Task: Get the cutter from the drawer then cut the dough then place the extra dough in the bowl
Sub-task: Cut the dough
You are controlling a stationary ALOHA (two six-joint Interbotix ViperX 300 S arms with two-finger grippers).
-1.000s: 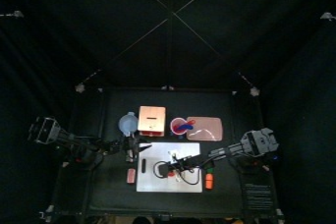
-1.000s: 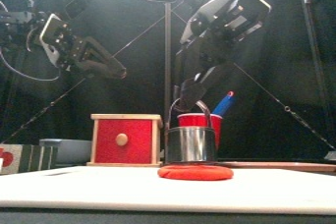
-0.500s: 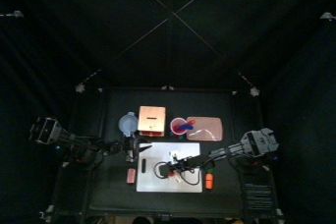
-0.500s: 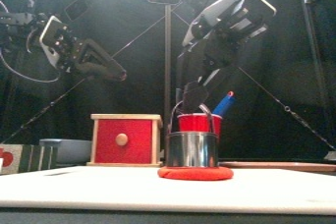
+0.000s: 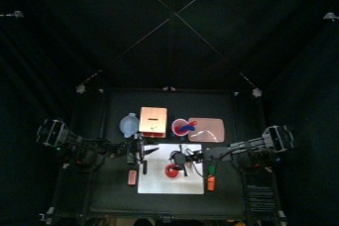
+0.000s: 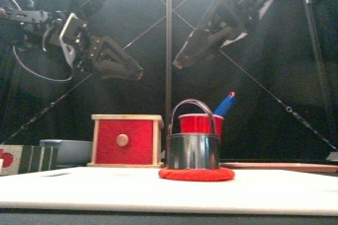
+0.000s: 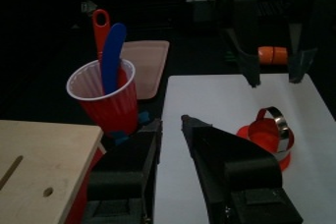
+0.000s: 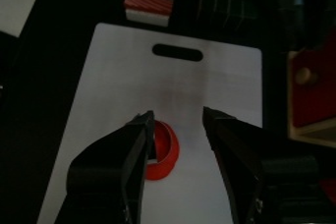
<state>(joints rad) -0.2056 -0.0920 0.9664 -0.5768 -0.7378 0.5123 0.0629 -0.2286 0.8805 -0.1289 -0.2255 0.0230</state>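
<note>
Moved: the right gripper (image 8: pixel 178 122) has risen from down by the cutter (image 6: pixel 193 144) and drawn back; it now hangs high in the upper right of the front view, clear of the wire handle.
Right arm: enters from the right edge of the top view and slopes down toward the middle, its tips pointing down and to the left at the cutter.
Right jaws: spread wide with nothing between them.
Left arm: held up at the left, with the left gripper (image 7: pixel 171 122) in the upper left of the front view, angled down toward the centre.
Left jaws: a narrow gap apart, holding nothing.
Cutter: upright at the lower centre of the front view, standing on the dough (image 6: pixel 197 173), handle arching over it.
Dough: a flat red disc on the white cutting board (image 8: pixel 144 81), which lies on the table.
Box (image 6: pixel 126 140): pale wood with a red drawer front, left of the cutter and further back.
Cup (image 6: pixel 200 124): red, directly behind the cutter, holding a blue knife (image 6: pixel 224 103), beside the pink tray (image 7: pixel 148 59).
Bowl (image 5: pixel 129 124): blue-grey, just left of the box in the top view.
</note>
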